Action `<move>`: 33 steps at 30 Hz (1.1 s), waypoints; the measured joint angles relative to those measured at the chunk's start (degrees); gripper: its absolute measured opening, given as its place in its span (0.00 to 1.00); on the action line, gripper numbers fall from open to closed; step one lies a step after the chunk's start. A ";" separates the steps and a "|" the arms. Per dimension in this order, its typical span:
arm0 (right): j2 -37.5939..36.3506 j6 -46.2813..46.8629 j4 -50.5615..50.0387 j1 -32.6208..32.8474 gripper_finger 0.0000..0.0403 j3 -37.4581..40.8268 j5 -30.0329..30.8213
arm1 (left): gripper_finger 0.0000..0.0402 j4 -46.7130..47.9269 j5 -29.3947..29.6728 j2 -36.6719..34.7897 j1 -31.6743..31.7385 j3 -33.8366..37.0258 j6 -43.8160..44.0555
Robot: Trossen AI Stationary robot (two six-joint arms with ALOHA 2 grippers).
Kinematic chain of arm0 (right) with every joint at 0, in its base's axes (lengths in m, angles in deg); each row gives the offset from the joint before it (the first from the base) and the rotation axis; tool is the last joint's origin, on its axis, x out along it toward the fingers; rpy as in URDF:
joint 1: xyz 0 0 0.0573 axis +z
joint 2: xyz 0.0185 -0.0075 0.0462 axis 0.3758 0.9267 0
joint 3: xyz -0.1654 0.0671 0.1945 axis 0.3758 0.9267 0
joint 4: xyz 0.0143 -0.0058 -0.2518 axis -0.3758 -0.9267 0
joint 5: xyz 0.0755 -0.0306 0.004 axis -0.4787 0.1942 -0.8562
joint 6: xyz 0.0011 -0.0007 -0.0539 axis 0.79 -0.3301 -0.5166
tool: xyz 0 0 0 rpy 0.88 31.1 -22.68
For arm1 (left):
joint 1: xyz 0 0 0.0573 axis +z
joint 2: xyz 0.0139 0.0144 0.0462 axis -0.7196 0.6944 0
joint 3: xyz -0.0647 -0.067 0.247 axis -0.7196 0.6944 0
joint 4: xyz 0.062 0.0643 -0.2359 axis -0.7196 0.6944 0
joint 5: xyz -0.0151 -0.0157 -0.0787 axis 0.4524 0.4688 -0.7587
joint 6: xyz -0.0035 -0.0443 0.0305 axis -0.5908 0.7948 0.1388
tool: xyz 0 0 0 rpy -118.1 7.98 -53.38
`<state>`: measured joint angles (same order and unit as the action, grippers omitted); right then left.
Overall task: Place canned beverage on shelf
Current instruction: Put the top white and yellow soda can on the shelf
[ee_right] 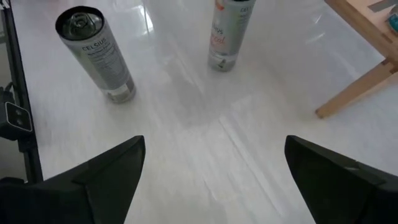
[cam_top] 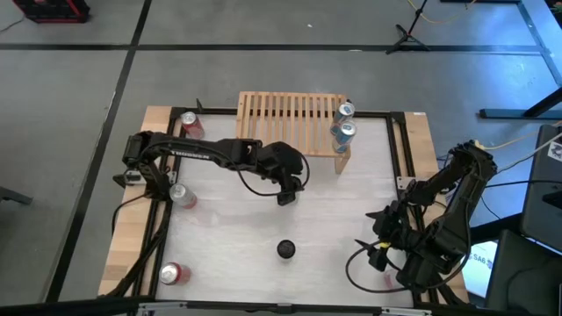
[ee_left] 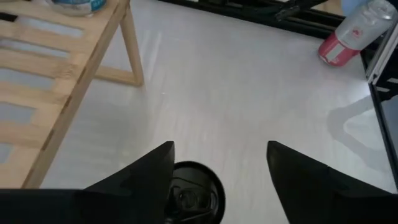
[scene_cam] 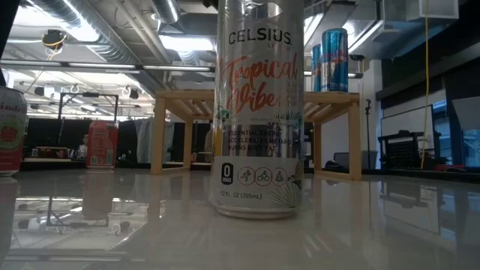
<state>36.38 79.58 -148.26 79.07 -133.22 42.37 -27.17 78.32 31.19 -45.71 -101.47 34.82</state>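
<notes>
In the high view the left pincer is hovering spread at frame centre, above the dark-topped can standing on the bench. The shelf is sitting top centre, carrying two blue cans. The low and right wrist views are showing the can's Celsius label; the right pincer is idling spread at lower right.

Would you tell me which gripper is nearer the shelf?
Left. The left gripper hovers open just in front of the shelf; the right gripper waits open, farther off toward the table's right edge.

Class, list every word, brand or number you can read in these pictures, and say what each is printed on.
"CELSIUS": top of the near can.
"Tropical Vibe": same can, in script.
"0": same can, black band.
"12 FL. OZ (355mL)": same can, bottom.
"CELSIUS": side of the dark-topped can.
"TROSSEN": left arm.
Red cans and blue cans: unreadable.
</notes>
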 joint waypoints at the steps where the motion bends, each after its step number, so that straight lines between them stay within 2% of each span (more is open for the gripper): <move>1: 0.00 -0.02 0.02 0.00 0.93 0.00 0.21 | 0.66 -0.04 -0.25 0.15 0.17 -0.13 0.00; 6: 0.00 -0.03 -0.12 0.00 0.93 0.00 0.23 | 0.81 1.58 -0.21 0.31 0.43 -0.13 2.05; 10: 0.00 -0.04 -0.35 0.00 0.93 0.00 0.14 | 0.87 0.64 -0.31 0.08 -0.01 -0.13 1.93; 13: 0.00 -0.04 -0.39 0.00 0.93 0.00 0.10 | 0.88 0.65 0.05 -0.02 -1.01 -0.13 0.15; 16: 0.00 -0.04 -0.44 0.00 0.93 0.00 0.08 | 0.88 1.17 2.85 0.89 -1.60 -0.15 -0.87; 24: 0.00 -0.03 -0.46 0.00 0.93 0.00 0.03 | 0.88 3.16 6.25 2.30 -0.19 0.51 -3.01; 29: 0.00 0.02 -0.43 0.00 0.93 0.00 -0.42 | 0.88 3.26 2.32 2.41 0.71 1.82 -3.03; 33: 0.00 0.05 -0.45 0.00 0.93 0.00 -0.40 | 0.88 3.59 1.51 3.78 0.49 2.46 -3.12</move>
<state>36.38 79.62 -148.71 79.07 -133.22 41.96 -23.58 79.83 34.97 -45.23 -99.02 31.70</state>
